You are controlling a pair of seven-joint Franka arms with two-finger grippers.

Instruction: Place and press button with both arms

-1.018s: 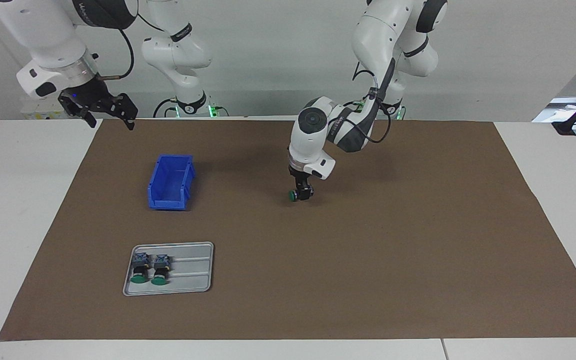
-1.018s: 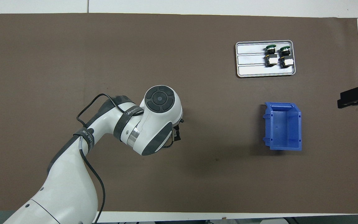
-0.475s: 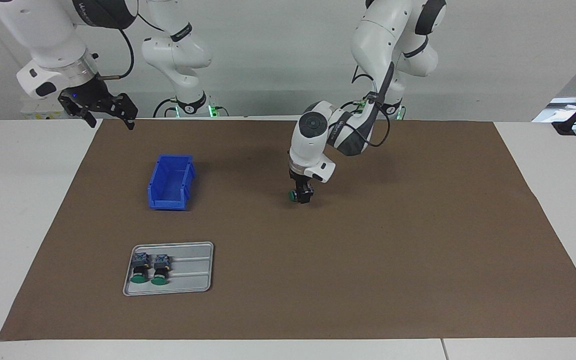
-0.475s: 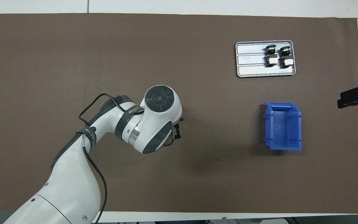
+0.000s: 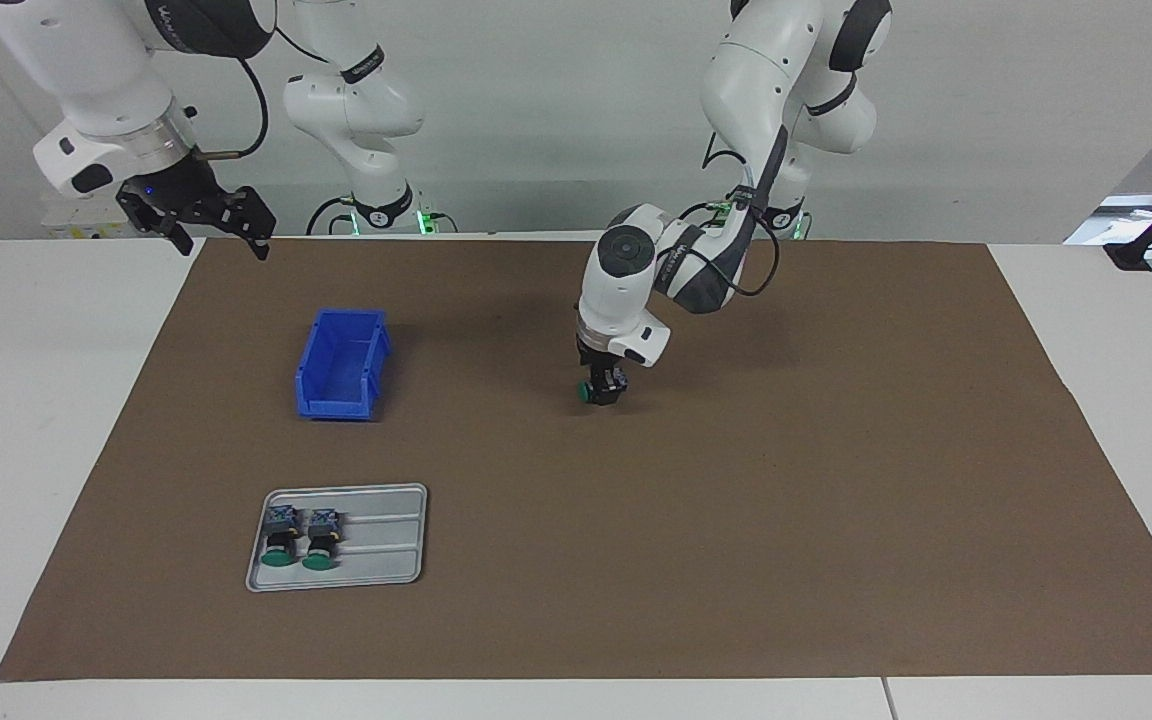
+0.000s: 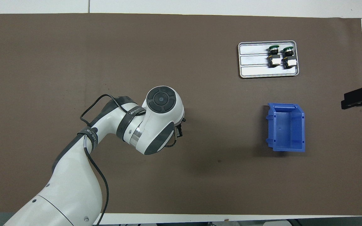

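Left jaws [image 5: 604, 388] round button [image 5: 586, 393], facing-view only

A: Describe the left arm [image 5: 736, 90].
B: White glossy shells, dark grey joint bands, a round black cap with segmented pads on the wrist, a black cable looped alongside; black tool [image 5: 604, 388].
A: The right arm [image 5: 101, 75]?
B: Same white shells, silver wrist ring, black tool [image 5: 198, 218].

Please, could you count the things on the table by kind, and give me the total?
Green-capped buttons: 3, one at the left gripper, two on the tray
Grey tray: 1
Blue bin: 1
Total: 5
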